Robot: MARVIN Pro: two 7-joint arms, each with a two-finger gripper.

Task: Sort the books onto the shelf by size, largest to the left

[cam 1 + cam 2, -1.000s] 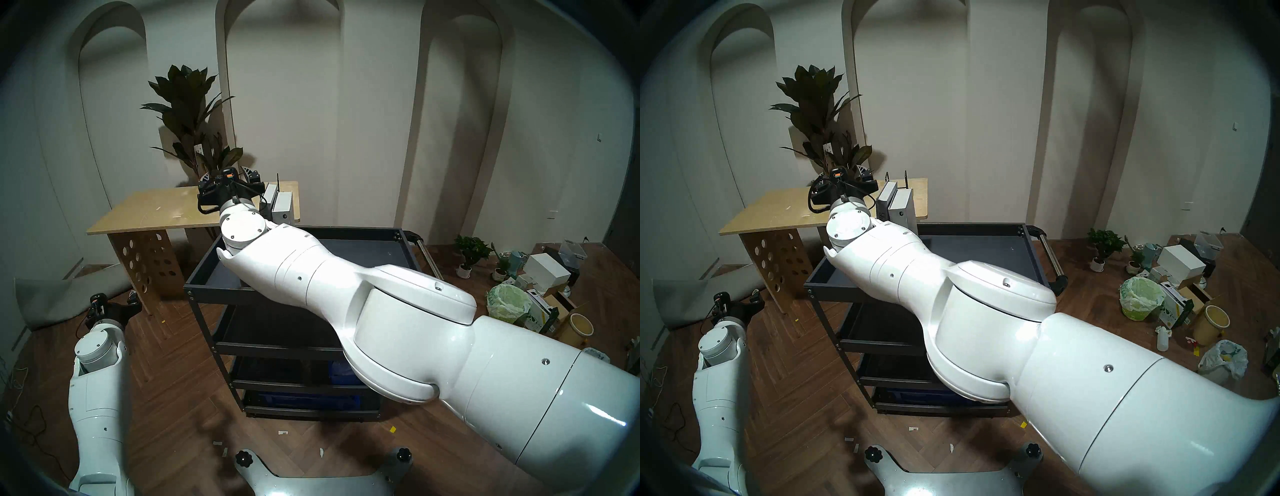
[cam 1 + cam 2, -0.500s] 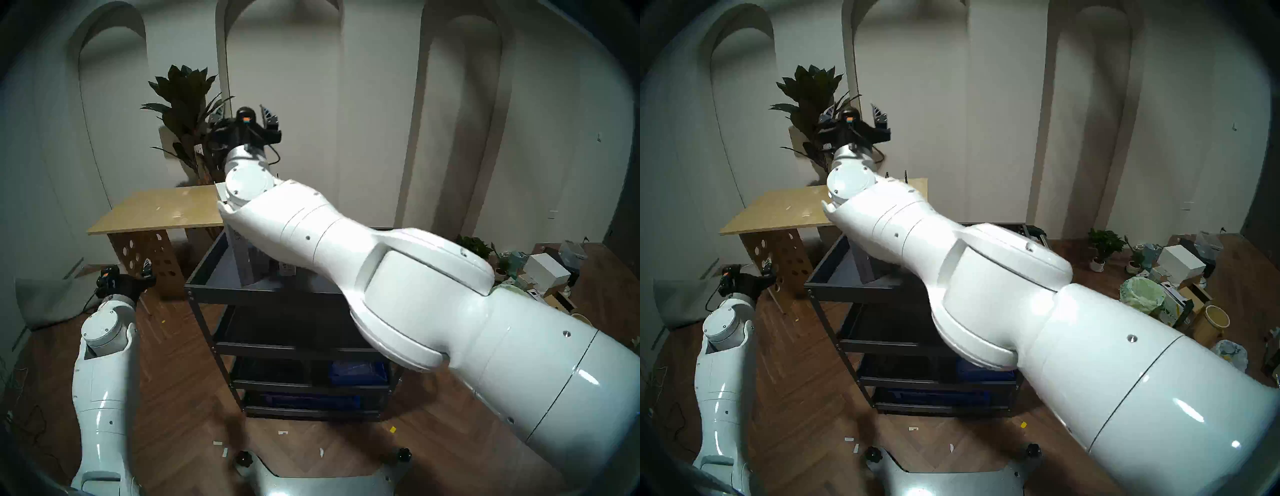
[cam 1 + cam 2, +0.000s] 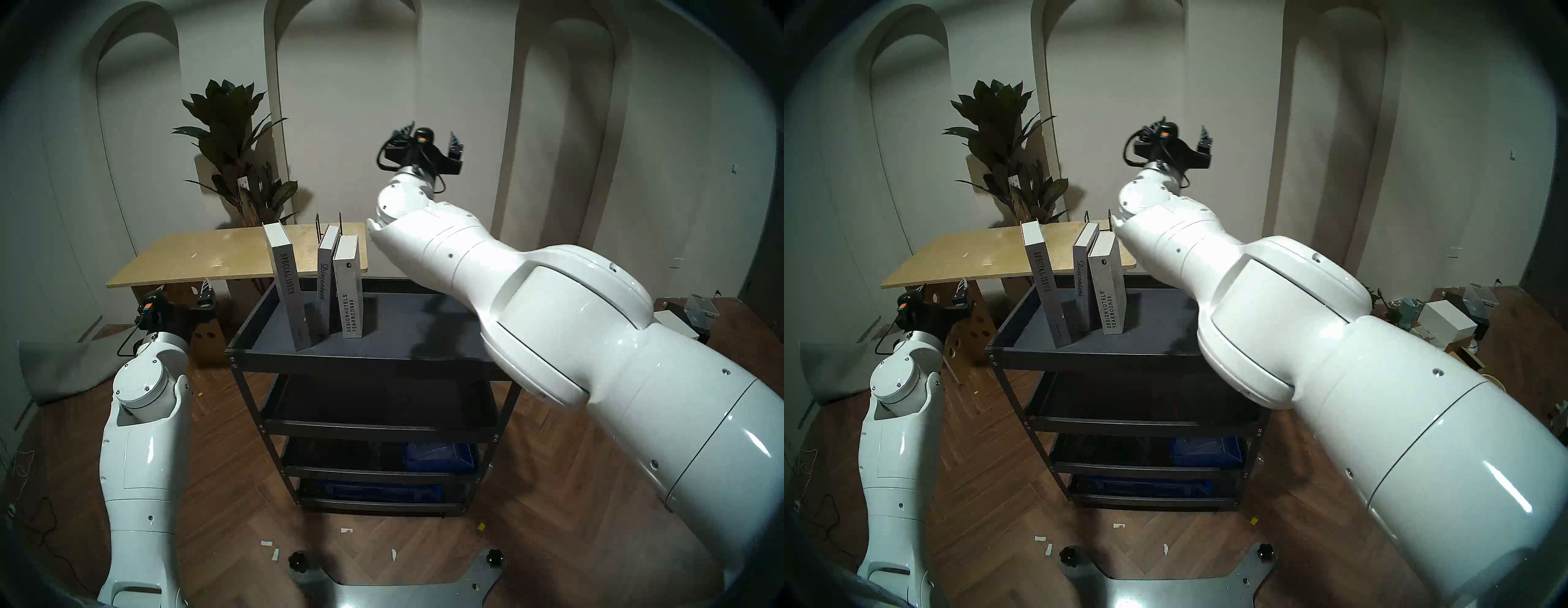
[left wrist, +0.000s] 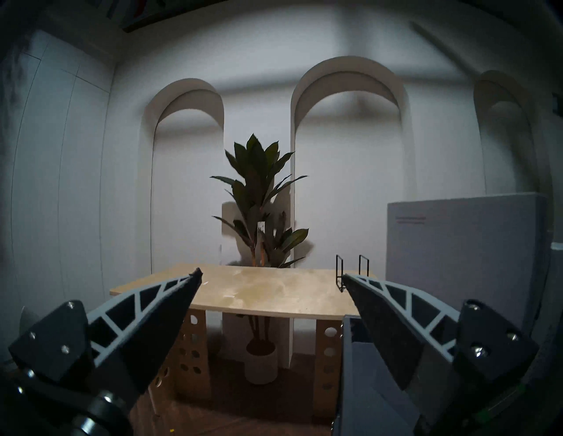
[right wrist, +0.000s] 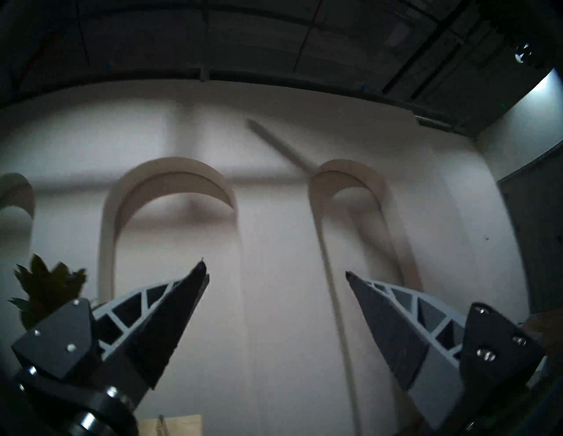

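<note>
Left hand [image 4: 271,275] open, empty, fingers [image 4: 164,307] wide apart. Ahead: bare plywood tabletop [image 4: 259,292], small black wire rack [image 4: 352,274] at its right end, potted plant [image 4: 262,219] behind. Grey book [image 4: 463,252] upright at right.

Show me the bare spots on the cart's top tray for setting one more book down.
Top tray: widest bare patch runs from the YEARBOOK09 book rightward, though the right arm hangs over its far end. A narrow strip lies between SPECIAL ISSUE and the left rim. The three books, Discontent in the middle, stand crowded.
</note>
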